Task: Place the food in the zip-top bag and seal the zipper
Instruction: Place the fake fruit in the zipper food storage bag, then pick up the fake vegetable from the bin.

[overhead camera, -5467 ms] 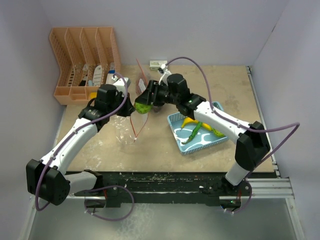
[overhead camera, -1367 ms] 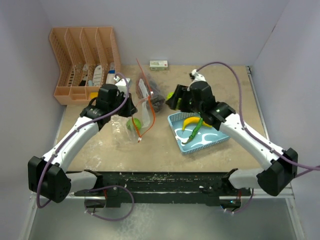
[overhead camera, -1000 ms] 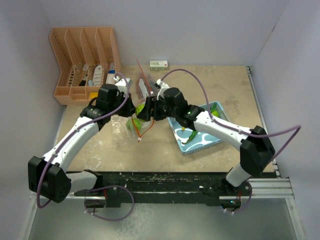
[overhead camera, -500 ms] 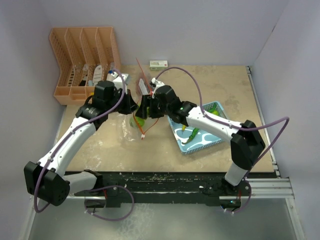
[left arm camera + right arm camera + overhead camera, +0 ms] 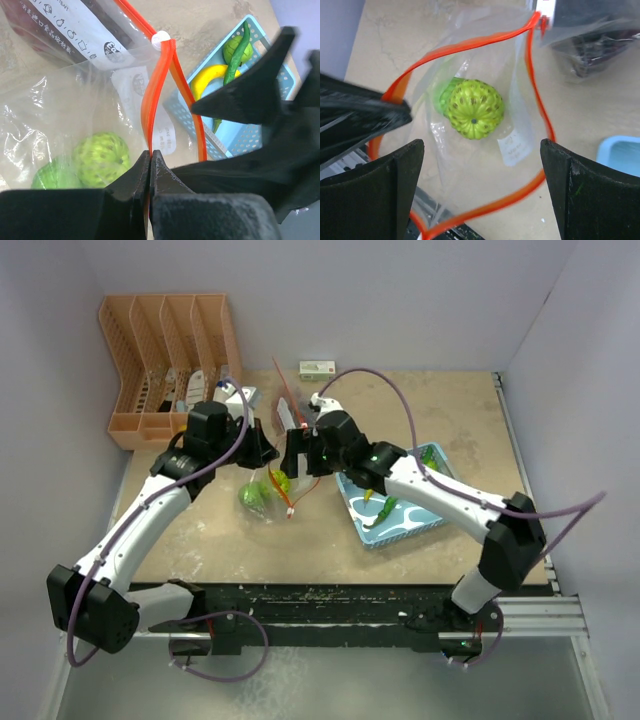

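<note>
My left pincer [image 5: 150, 156] is pressed together on the zipper [image 5: 146, 107], with the orange-red strip nipped between its two tips at the lower middle of the left wrist view. From that pinch one band of the strip rises to a white end piece [image 5: 161, 40] near the top centre, and another comes down from there on the right, so the mouth of the bag [image 5: 60, 100] gapes.

My right pincer [image 5: 481, 150] has its fingers spread wide, one at the lower left and one at the lower right of its own wrist view. Nothing sits between them, and I see it touching nothing. It hangs over the bag's mouth, where the strip draws a loop across the frame. Inside that loop, down in the bag, lies a round, bumpy green fruit [image 5: 474, 109], with a second green fruit [image 5: 441, 96] touching it from behind. In the top view both show as a green patch in the bag at centre left, on the table [image 5: 450, 410], just below the two pincers.

The basket [image 5: 405, 528] sits right of centre in the top view, near the bag but apart from it. In it I see a banana [image 5: 210, 80], a pepper [image 5: 237, 55] and a third green fruit [image 5: 230, 47], with the pepper lying across that fruit. A dark pack [image 5: 30, 25] under a printed wrapper lies beside the bag at the upper left of the left wrist view; I cannot tell what is in it.
</note>
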### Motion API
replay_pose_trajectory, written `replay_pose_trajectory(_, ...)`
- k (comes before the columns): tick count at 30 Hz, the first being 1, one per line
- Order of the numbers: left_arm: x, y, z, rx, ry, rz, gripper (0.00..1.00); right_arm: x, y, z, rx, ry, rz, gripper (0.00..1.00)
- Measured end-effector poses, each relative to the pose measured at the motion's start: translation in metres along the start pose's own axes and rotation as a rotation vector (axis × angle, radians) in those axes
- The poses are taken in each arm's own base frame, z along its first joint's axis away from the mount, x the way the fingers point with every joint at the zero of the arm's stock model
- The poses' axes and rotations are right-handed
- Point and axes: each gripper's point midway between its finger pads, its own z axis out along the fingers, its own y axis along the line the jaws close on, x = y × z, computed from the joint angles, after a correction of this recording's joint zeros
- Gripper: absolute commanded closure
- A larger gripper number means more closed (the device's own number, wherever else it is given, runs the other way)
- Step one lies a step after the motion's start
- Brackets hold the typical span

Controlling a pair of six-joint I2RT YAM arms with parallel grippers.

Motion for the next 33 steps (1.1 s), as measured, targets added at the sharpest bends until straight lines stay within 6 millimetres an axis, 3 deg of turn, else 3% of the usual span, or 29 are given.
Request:
replay_pose_trajectory(7,0.001,0.002,0.006,-0.002,0.007,-0.002,1.0,-0.033,-0.02,-0.078,0.094,-0.148,0.021,0.0)
replay_pose_trajectory(9,0.001,0.002,0.006,-0.002,0.007,-0.002,1.0,-0.039,-0.042,-0.095,0.184,-0.178,0.055,0.0)
replay_pose_trajectory(11,0.001,0.002,0.006,-0.002,0.006,-0.002,1.0,-0.041,-0.079,-0.103,0.305,-0.177,0.107,0.0)
replay_pose_trajectory(15,0.001,0.002,0.006,-0.002,0.007,-0.002,1.0,-0.034,-0.175,-0.103,0.575,-0.125,0.245,0.02)
replay_pose_trajectory(19,0.002,0.002,0.006,0.001,0.007,-0.001,1.0,-0.003,-0.251,-0.108,0.766,-0.048,0.366,0.04)
replay_pose_trajectory(24,0.006,0.003,0.005,-0.001,0.013,-0.003,1.0,0.014,-0.278,-0.097,0.815,0.012,0.406,0.12)
replay_pose_trajectory(29,0.005,0.003,0.004,0.0,0.01,-0.001,1.0,0.039,-0.292,-0.067,0.813,0.09,0.412,0.36)
replay_pose_trajectory(32,0.005,0.002,0.003,0.0,0.008,0.002,1.0,0.056,-0.298,-0.058,0.817,0.137,0.416,0.38)
replay_pose_trajectory(33,0.005,0.002,0.003,0.0,0.009,0.002,1.0,0.059,-0.3,-0.057,0.821,0.144,0.417,0.51)
